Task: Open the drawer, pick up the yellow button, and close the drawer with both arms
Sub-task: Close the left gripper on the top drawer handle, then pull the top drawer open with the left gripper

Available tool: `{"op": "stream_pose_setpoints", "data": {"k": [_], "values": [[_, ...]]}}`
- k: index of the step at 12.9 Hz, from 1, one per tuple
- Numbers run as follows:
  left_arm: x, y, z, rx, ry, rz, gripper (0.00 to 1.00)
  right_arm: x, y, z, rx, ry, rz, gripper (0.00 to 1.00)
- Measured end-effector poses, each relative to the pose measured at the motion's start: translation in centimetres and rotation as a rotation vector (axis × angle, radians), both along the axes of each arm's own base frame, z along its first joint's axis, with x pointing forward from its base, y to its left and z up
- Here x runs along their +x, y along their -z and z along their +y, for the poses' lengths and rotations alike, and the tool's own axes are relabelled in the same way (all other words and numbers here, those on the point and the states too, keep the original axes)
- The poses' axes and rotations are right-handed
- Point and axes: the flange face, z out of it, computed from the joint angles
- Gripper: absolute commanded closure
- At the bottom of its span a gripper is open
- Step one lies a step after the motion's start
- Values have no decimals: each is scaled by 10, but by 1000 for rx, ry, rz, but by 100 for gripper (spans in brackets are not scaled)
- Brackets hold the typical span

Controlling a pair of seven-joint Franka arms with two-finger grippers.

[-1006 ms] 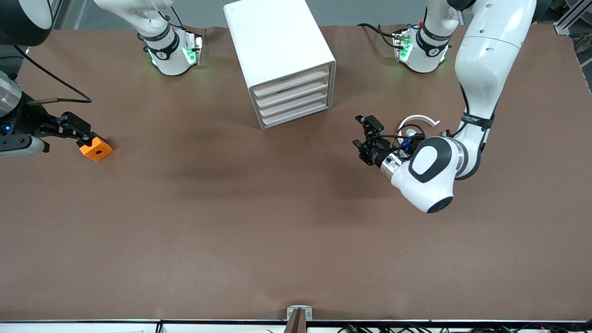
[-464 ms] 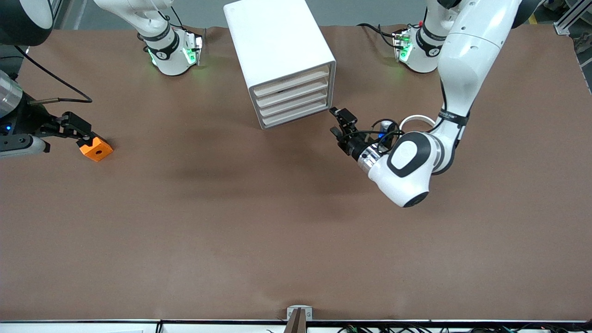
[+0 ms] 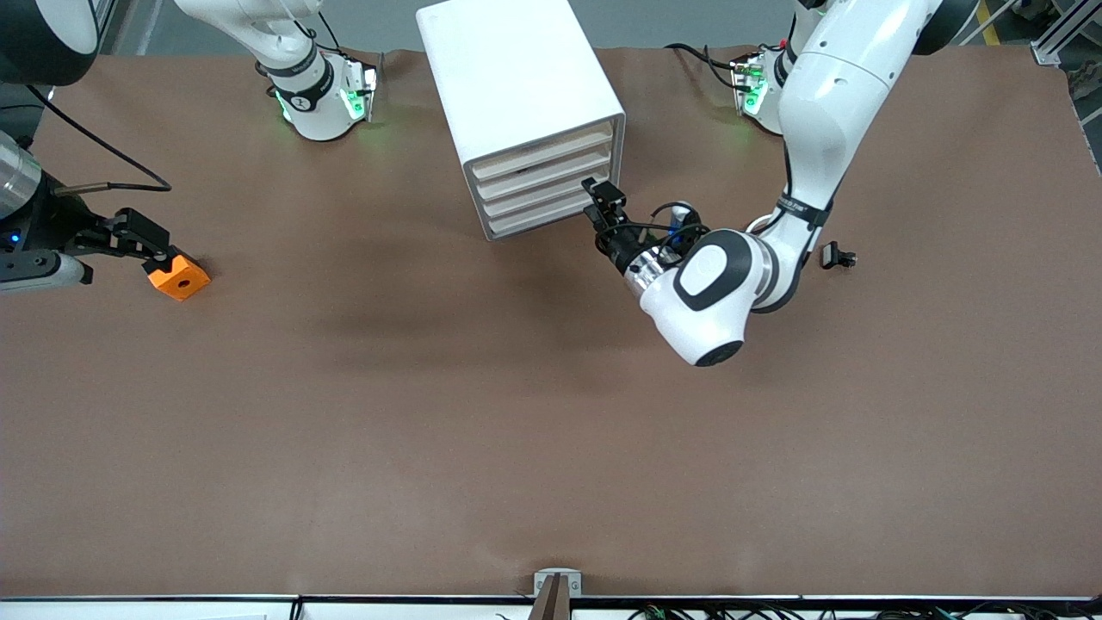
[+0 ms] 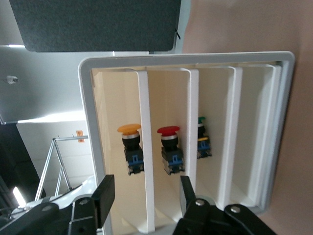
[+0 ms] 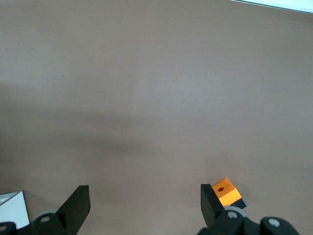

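Observation:
The white drawer cabinet (image 3: 525, 103) stands at the table's middle near the arms' bases, with its compartments open at the front. My left gripper (image 3: 603, 202) is open and empty, just in front of the open compartments at the corner toward the left arm's end. In the left wrist view, between the open fingers (image 4: 103, 198), I see into the cabinet (image 4: 88, 122). The button (image 4: 130, 142) with the orange-yellow cap stands in an end compartment. My right gripper (image 3: 148, 245) waits open and empty beside the orange block with a hole (image 3: 178, 277); the block also shows in the right wrist view (image 5: 226, 192).
A red-capped button (image 4: 168, 144) and a green-capped one (image 4: 201, 134) stand in the neighbouring compartments. A small black clip (image 3: 837, 257) lies on the brown table toward the left arm's end. Wide bare table (image 3: 482, 430) lies nearer the front camera.
My left arm has swung toward the cabinet, bringing its gripper up to the open compartments and uncovering the black clip. The right arm and the orange block have not moved.

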Motion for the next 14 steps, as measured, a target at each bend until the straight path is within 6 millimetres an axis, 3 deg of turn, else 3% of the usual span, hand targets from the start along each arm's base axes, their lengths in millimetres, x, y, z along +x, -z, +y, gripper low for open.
{"op": "stream_pose_setpoints", "data": {"k": [4,6,11,14], "values": [[-31,15,-30,15,68,31,39,0,0,0,0,0,0,0],[-47,24,-39,27,95,51,50,0,1,0,0,0,1,0],[-70,30,-54,20,119,91,57,2,3,1,0,-1,6,0],[-80,31,-62,17,131,102,84,2,3,1,0,-1,6,0]]}}
